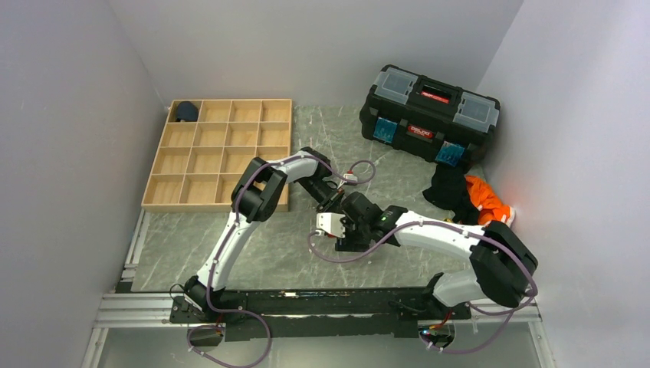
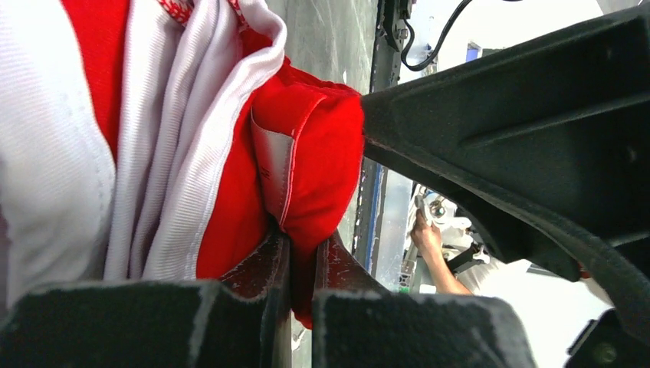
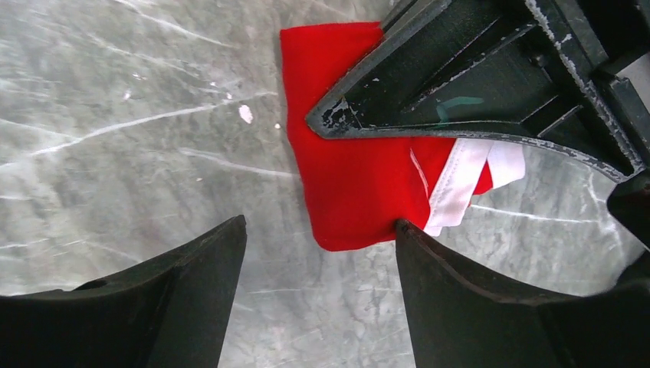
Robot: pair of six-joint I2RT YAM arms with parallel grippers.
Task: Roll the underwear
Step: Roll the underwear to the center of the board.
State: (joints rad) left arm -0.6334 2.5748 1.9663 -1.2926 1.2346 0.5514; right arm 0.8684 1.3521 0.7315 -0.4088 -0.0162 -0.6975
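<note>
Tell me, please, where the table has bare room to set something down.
Free: between the wooden tray and the toolbox; between that tray and the base rail. Crowded: around the underwear at centre; the cloths by the toolbox.

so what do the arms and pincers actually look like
The left arm and right arm are alike: white links, chunky black joints, loose purplish cables looped alongside. The left pincer and right pincer are matte black, thick and wedge-shaped, with scuffed pale edges.

1. The folded red underwear (image 3: 360, 192), white trim at its right, shows against the marbled table (image 3: 115, 153).
2. The left gripper (image 3: 345, 115) covers its upper part.
3. The right gripper (image 3: 320, 224) stands parted at its lower edge.
</note>
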